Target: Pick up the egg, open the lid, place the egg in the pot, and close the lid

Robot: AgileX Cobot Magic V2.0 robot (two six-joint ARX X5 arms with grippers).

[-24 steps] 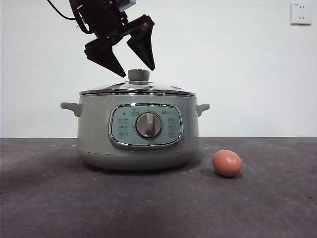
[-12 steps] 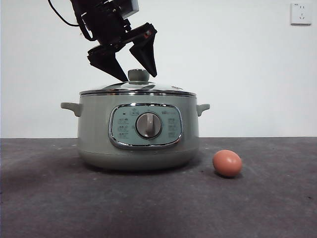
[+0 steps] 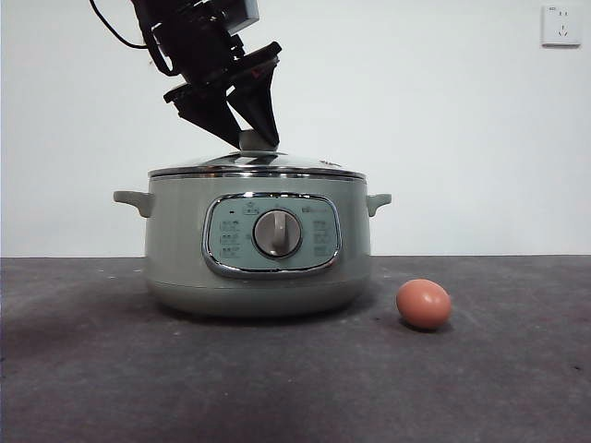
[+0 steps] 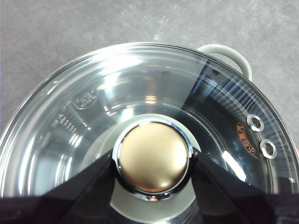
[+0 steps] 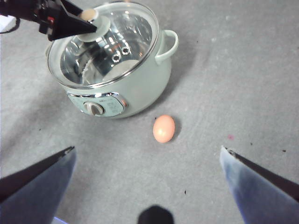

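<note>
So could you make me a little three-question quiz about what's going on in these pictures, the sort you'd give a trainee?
1. True or false: the small brown-orange egg already lies inside the pale sage-green electric pot.
2. Which gripper is at the round knob of the domed glass lid: A) left gripper, B) right gripper?
3. Fill in: the lid sits ____ the pot.

Key
1. False: the egg rests on the dark grey table, beside the pot.
2. A: its black jaws stand either side of the knob and appear to touch it; the right gripper hangs open, high above the table.
3. On: it is not yet lifted.
</note>
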